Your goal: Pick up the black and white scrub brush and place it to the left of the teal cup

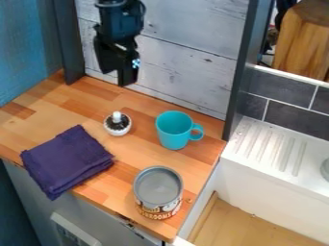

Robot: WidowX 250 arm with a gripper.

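Dark lettering runs around the lower side of the open can (158, 193), which stands on the counter (138, 156) nearer the camera than the end effector (116, 78) and right of it in view; no word is legible whole.

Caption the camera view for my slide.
Black gripper above a wooden counter: teal mug, folded purple cloth, can, small white pot.

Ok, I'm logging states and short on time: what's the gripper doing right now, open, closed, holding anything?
Gripper: open; nothing visible in its grip, hanging above the wooden counter.
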